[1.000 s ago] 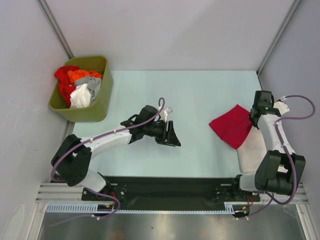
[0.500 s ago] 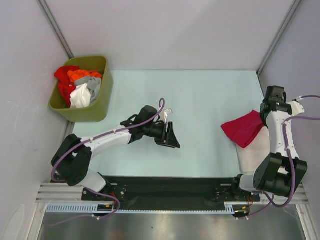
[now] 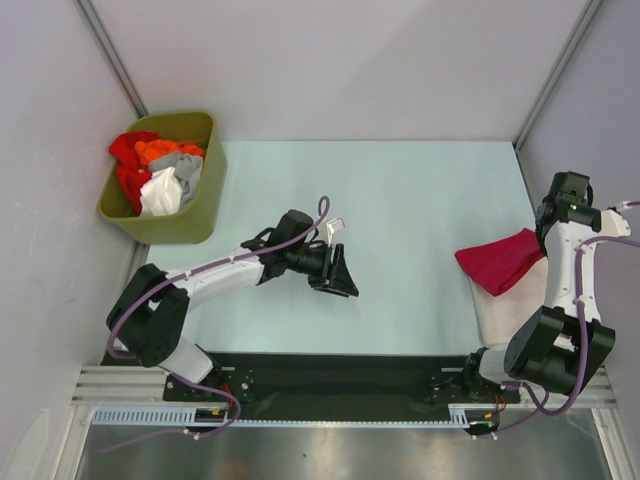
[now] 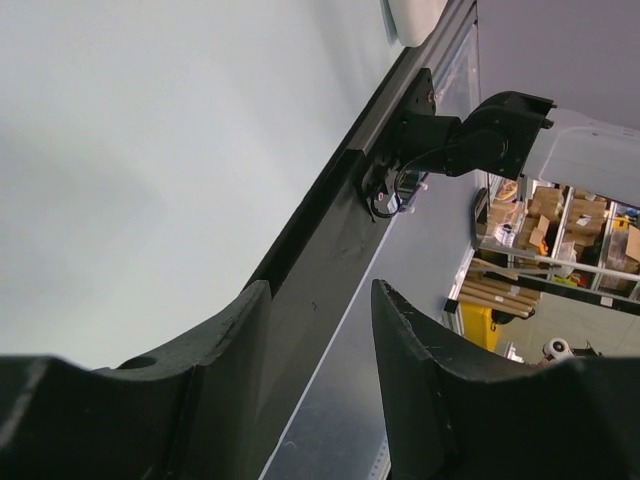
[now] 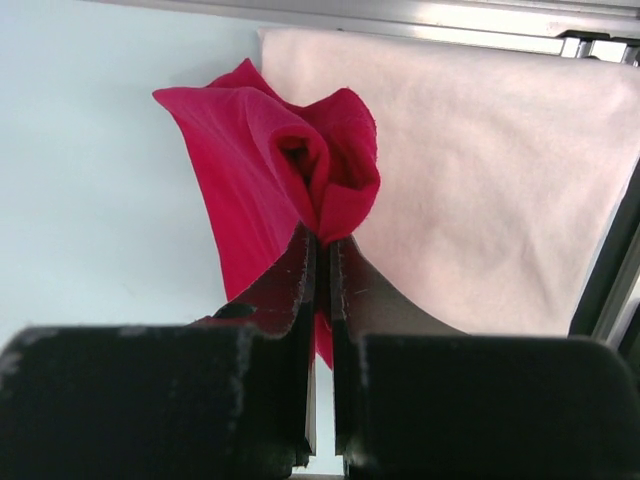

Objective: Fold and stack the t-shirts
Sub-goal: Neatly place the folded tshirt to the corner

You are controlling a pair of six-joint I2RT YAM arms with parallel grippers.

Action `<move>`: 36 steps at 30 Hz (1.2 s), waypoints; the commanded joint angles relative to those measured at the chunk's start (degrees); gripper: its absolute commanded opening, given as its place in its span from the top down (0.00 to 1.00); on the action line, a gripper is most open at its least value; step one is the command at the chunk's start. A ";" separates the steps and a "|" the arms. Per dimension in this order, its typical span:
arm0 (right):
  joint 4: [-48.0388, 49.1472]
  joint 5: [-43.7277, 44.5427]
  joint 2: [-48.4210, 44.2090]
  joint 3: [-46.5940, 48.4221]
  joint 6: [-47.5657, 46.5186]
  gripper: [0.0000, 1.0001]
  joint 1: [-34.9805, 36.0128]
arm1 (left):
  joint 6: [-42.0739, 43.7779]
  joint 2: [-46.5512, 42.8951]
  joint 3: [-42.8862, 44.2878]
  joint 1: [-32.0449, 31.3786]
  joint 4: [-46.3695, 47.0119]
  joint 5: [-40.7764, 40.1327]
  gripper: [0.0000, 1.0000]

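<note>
My right gripper (image 3: 545, 238) (image 5: 323, 240) is shut on a bunched edge of the crimson-red t-shirt (image 3: 500, 262) (image 5: 260, 170) and holds it lifted at the table's right side. The hanging cloth partly covers the folded off-white t-shirt (image 3: 508, 310) (image 5: 480, 170), which lies flat near the right front edge. My left gripper (image 3: 343, 279) (image 4: 320, 290) hovers over the middle of the table, open with nothing between its fingers. More t-shirts sit crumpled in the bin: red (image 3: 128, 150), orange (image 3: 158, 150), grey (image 3: 186, 166) and white (image 3: 160, 195).
The olive-green bin (image 3: 165, 228) stands at the table's far left corner. The pale blue table top (image 3: 400, 200) is bounded by grey walls, and a black base rail (image 3: 330, 375) runs along the near edge.
My right gripper has carried the crimson-red t-shirt to the right, further over the off-white one. The left arm has stayed still.
</note>
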 commanded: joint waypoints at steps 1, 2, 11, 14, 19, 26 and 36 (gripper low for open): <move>-0.38 3.49 -2.07 3.79 -0.01 1.00 -1.49 | 1.89 0.97 1.14 0.83 1.14 2.76 0.50; -0.64 3.41 -2.24 3.96 -0.45 1.00 -2.01 | 1.89 1.06 1.31 0.92 1.14 2.94 0.50; -1.17 1.56 -4.79 2.56 -4.58 1.00 -4.57 | 0.66 2.47 1.41 1.01 2.36 3.47 0.50; -0.91 0.51 -6.02 0.63 -5.11 1.00 -4.83 | -0.21 2.73 0.96 1.09 3.42 3.82 0.50; -0.99 -1.51 -7.60 -1.92 -5.73 1.00 -5.53 | -0.83 2.82 0.09 1.01 4.22 4.26 0.50; -0.65 -3.71 -9.63 -5.88 -7.57 1.00 -7.64 | -0.92 2.73 -0.71 1.01 4.39 4.79 0.50; 0.85 -6.35 -9.80 -10.18 -11.61 1.00 -10.54 | -1.10 3.26 -1.58 1.01 5.44 5.58 0.50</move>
